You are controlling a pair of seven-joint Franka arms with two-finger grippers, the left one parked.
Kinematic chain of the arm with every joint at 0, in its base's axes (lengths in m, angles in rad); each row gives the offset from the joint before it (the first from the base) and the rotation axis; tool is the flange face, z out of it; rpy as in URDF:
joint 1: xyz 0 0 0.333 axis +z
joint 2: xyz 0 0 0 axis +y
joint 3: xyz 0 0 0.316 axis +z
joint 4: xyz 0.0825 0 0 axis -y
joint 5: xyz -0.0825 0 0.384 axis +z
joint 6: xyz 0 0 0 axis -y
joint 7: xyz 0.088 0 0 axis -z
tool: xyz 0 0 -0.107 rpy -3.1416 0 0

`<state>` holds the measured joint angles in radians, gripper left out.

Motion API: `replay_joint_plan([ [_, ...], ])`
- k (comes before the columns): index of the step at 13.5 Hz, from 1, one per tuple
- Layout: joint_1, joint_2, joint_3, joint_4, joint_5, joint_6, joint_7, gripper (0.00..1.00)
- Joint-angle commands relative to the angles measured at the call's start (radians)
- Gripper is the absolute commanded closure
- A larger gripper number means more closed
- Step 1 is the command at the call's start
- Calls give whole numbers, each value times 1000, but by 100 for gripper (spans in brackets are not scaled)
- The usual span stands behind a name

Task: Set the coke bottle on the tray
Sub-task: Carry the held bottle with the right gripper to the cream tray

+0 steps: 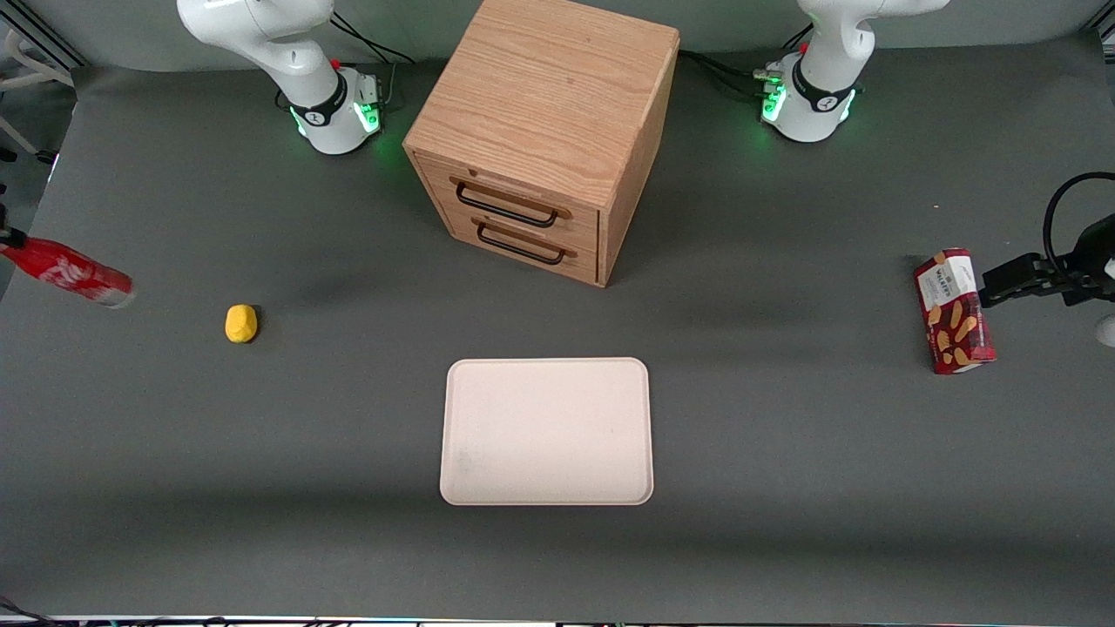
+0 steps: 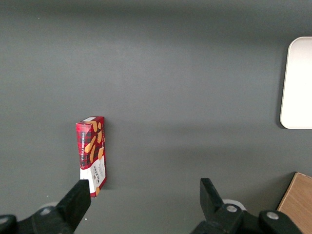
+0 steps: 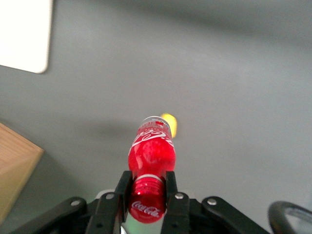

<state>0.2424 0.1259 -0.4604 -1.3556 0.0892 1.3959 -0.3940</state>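
Note:
The coke bottle [image 1: 74, 272], slim and red with white script, hangs tilted above the table at the working arm's end, its base toward the tray. My gripper [image 3: 147, 183] is shut on its red cap and neck; the bottle body [image 3: 152, 148] points away from the wrist camera. In the front view only a dark bit of the gripper [image 1: 7, 235] shows at the frame's edge. The pale pinkish-cream tray [image 1: 546, 431] lies flat and bare on the table, nearer the front camera than the cabinet. A corner of the tray shows in the right wrist view [image 3: 24, 34].
A yellow lump [image 1: 241, 323] lies on the table between the bottle and the tray, under the bottle's base in the wrist view [image 3: 169, 123]. A wooden two-drawer cabinet [image 1: 544, 131] stands mid-table. A red biscuit box [image 1: 954, 312] lies toward the parked arm's end.

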Motion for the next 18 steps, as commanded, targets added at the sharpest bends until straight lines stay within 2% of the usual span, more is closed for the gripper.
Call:
replay_joint_plan([
  [1,37,176,43,206,101,-67,177,100],
  [6,38,358,325,386,93,-37,614,100],
  [9,43,469,431,418,75,61,789,100],
  [12,67,578,526,461,-40,153,940,100],
  [15,86,647,583,467,-170,212,1003,100],
  [16,90,670,594,475,-195,235,1021,100],
  [18,92,704,620,484,-201,282,1069,100],
])
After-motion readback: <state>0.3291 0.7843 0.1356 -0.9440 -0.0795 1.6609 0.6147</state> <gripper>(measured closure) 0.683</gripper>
